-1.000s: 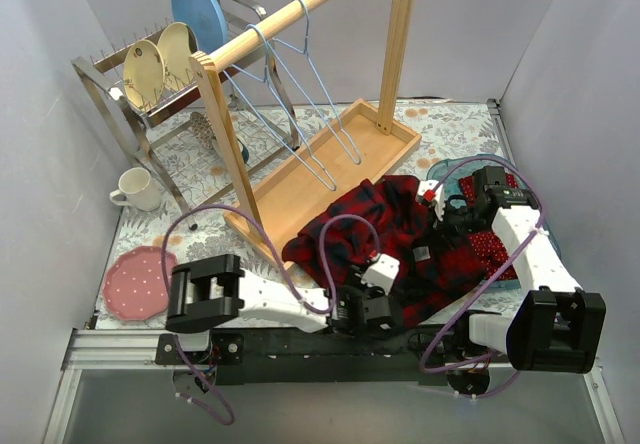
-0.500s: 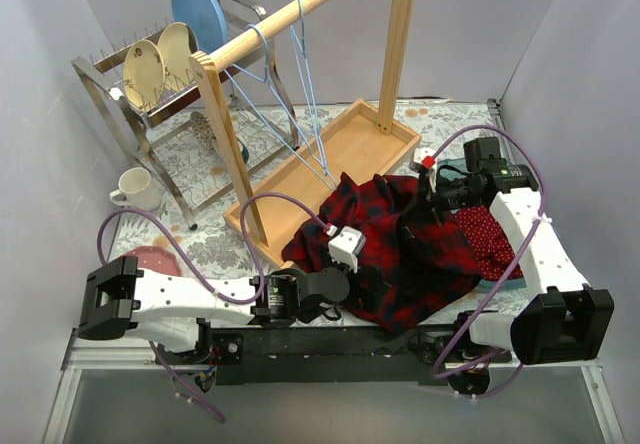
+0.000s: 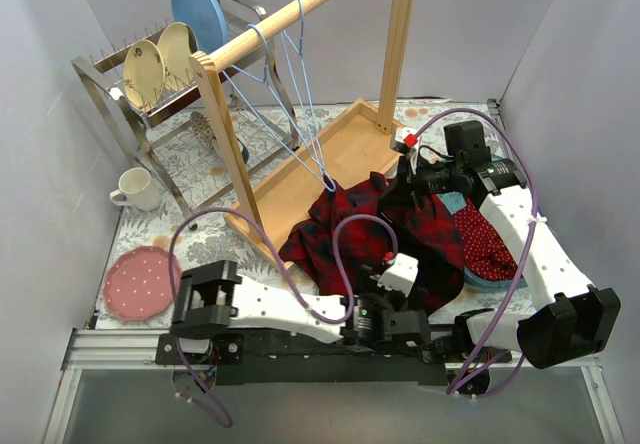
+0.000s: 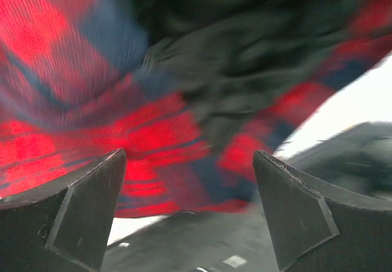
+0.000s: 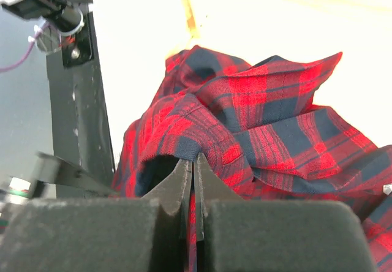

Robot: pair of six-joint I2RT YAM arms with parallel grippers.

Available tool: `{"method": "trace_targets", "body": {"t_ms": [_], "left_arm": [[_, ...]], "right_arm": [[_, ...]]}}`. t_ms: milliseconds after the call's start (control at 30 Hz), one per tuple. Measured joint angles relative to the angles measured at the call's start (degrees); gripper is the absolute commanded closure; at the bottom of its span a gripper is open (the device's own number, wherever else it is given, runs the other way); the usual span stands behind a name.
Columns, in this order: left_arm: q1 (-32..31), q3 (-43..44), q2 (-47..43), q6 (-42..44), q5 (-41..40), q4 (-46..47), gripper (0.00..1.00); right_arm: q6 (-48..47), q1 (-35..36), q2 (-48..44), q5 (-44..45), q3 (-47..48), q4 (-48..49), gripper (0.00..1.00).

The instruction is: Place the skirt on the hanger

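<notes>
The red and navy plaid skirt (image 3: pixel 350 226) lies bunched on the table in front of the wooden rail stand. My right gripper (image 3: pixel 404 178) is shut on a fold of it (image 5: pixel 245 119) and holds that edge lifted; the cloth is pinched between the fingers (image 5: pixel 184 177). Pale blue wire hangers (image 3: pixel 300 89) hang from the wooden rod (image 3: pixel 290 12). One hanger's low corner (image 3: pixel 328 179) reaches the skirt's top edge. My left gripper (image 3: pixel 405 312) is open and empty, low at the near edge; the left wrist view shows the skirt (image 4: pixel 122 119) just beyond its fingertips (image 4: pixel 92 204).
The stand's wooden tray base (image 3: pixel 345 144) sits behind the skirt. A dish rack (image 3: pixel 165 74) with plates stands at back left, with a white mug (image 3: pixel 135 189) and a pink dotted plate (image 3: pixel 135 282) at left. A red dotted cloth (image 3: pixel 485 249) lies at right.
My right gripper has lifted the skirt's edge up and left toward the hanger's low corner. My left arm has risen a little, staying at the skirt's near side. The hangers swung inward.
</notes>
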Motion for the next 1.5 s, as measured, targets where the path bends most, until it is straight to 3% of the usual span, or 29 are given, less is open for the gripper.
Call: {"method": "trace_targets", "body": {"t_ms": [200, 300, 367, 433, 500, 667, 867, 1033, 1200, 1233, 1333, 1367, 1500], "left_arm": [[-0.4, 7.3, 11.1, -11.3, -7.0, -20.4, 0.25], [-0.4, 9.0, 12.5, -16.5, -8.7, -27.5, 0.42], [-0.4, 9.1, 12.5, -18.9, -9.4, -30.6, 0.68], [-0.3, 9.0, 12.5, -20.9, -9.8, -32.7, 0.83], [-0.2, 8.4, 12.2, -21.7, -10.0, -33.3, 0.88], [0.0, 0.2, 5.6, -17.5, -8.1, -26.3, 0.95], [1.4, -16.7, -19.2, -8.3, -0.7, -8.3, 1.0], [5.5, -23.5, -37.8, -4.0, 3.9, 0.7, 1.0], [13.0, -27.5, -45.3, -3.2, 9.0, 4.5, 1.0], [13.9, -28.3, -45.3, -3.2, 10.1, 4.9, 1.0], [15.3, -29.3, -43.6, -3.3, 12.5, 5.7, 1.0], [15.5, -29.3, -42.8, -3.4, 12.9, 5.8, 1.0], [16.6, -29.4, -40.2, -4.3, 14.6, 7.3, 1.0]], "right_arm": [[4.0, 0.2, 0.2, 0.2, 0.2, 2.9, 0.99], [4.9, 0.2, 0.2, 0.4, 0.2, 3.7, 0.99], [5.4, 0.2, 0.2, 0.7, 0.2, 4.3, 0.99], [5.8, 0.2, 0.2, 0.9, 0.1, 4.7, 0.99], [5.8, 0.2, 0.2, 1.5, -0.1, 4.8, 0.99], [5.3, 0.2, -0.5, 6.1, -1.2, 5.2, 0.99], [3.5, 0.2, -0.9, 14.7, -5.8, 7.0, 0.99], [2.9, 0.4, 2.4, 17.2, -5.6, 7.2, 0.94], [1.9, 1.3, 8.9, 14.6, -0.5, 5.5, 0.7], [1.4, 1.3, 9.6, 14.4, -0.1, 5.2, 0.52], [0.7, 1.2, 9.4, 13.8, -0.1, 2.7, 0.26], [0.2, 1.1, 9.0, 13.6, -0.2, 1.8, 0.22], [-2.2, 1.1, 5.0, 13.8, -0.2, -2.9, 0.2]]}}
